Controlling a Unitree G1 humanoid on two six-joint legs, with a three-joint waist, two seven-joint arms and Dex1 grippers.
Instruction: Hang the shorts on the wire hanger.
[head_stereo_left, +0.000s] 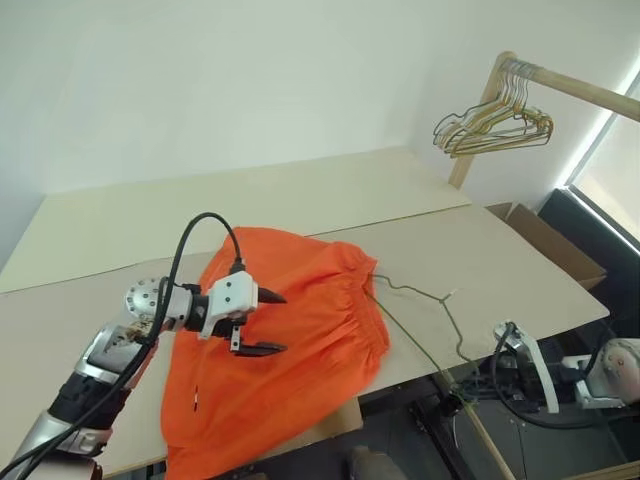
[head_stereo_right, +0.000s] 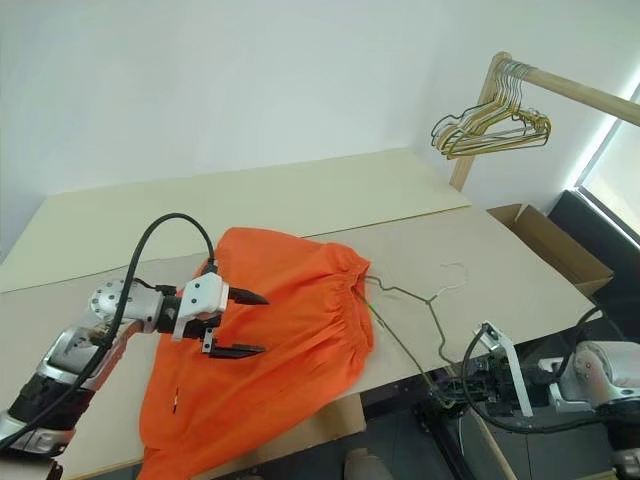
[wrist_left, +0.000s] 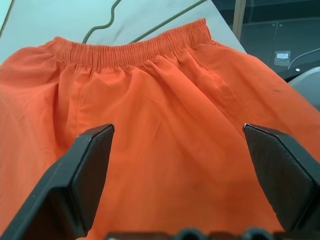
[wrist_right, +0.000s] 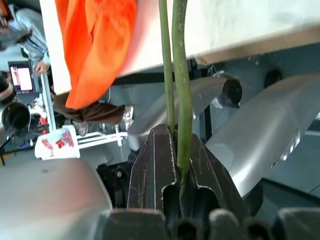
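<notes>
The shorts (head_stereo_left: 290, 340) are a thin, soft orange cloth, matt with a faint sheen, and the elastic waistband is puckered into tight gathers. The wire hanger (head_stereo_left: 425, 300) is skinny olive-green wire, smooth, looks painted or coated. The desk (head_stereo_left: 250, 205) is pale board, flat and matt, kind of like unfinished plywood. The left gripper (head_stereo_left: 268, 322) has matt black fingers (wrist_left: 90, 175) with a slightly grainy plastic look, on a glossy white plastic body. Far right there's a bare wood rail (head_stereo_left: 560, 85) with a bunch of shiny gold and dark metal hangers (head_stereo_left: 490, 128). The box (head_stereo_left: 555, 245) at the right is plain brown cardboard.
</notes>
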